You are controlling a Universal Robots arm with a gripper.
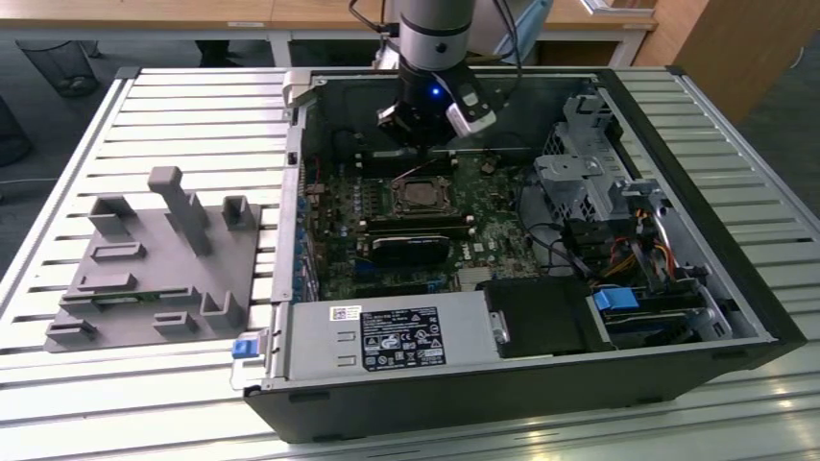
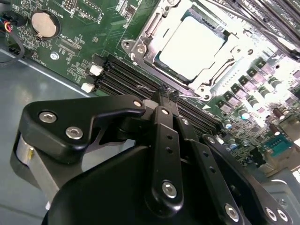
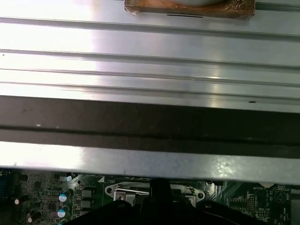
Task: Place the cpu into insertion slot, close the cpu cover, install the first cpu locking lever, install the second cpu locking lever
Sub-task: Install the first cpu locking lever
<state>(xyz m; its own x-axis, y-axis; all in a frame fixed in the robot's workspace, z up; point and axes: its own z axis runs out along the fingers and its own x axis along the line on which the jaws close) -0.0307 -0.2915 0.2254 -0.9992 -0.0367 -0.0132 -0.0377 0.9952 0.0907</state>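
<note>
Nothing can be read out with any certainty. The largest printed piece is a black label (image 1: 399,338) with white lettering and a row of small marks, stuck on the silver power supply (image 1: 321,346) in the exterior view; its lines are too fine to make out. Just beside it sits a small white sticker (image 1: 346,312) (it looks like a barcode strip). In the second wrist view, white lettering (image 2: 63,44) runs over the green circuit board (image 2: 93,28) near the round coin battery (image 2: 44,23), again too small to read.
</note>
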